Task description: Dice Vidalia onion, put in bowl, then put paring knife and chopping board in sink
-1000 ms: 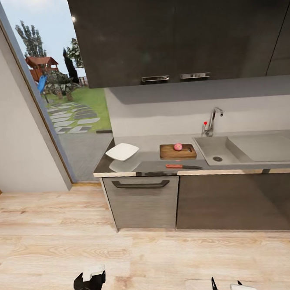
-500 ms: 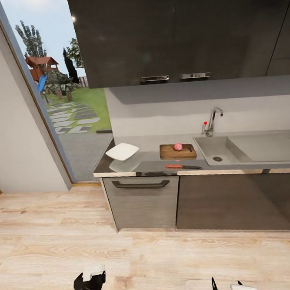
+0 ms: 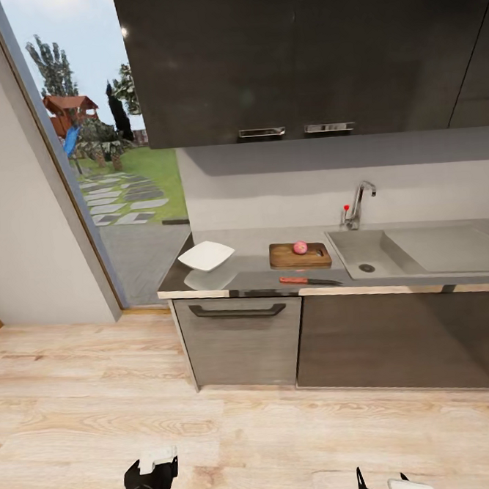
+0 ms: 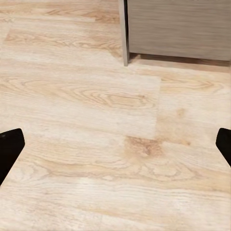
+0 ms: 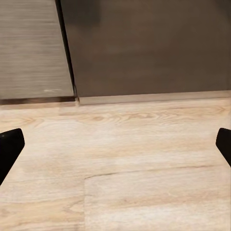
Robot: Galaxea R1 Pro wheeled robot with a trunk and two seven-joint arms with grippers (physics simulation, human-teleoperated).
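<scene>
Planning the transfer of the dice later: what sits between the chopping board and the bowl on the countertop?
Head view: only bare countertop lies between the chopping board and the bowl.

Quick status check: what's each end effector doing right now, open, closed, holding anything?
Left end effector: open, empty, over the wooden floor.
Right end effector: open, empty, facing the cabinet base.

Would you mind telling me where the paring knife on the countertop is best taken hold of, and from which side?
Probably by its orange-red handle, from above. The paring knife lies flat near the countertop front edge, in front of the chopping board, handle toward the bowl, dark blade pointing toward the sink. A top-down pinch across the handle avoids the blade.
</scene>
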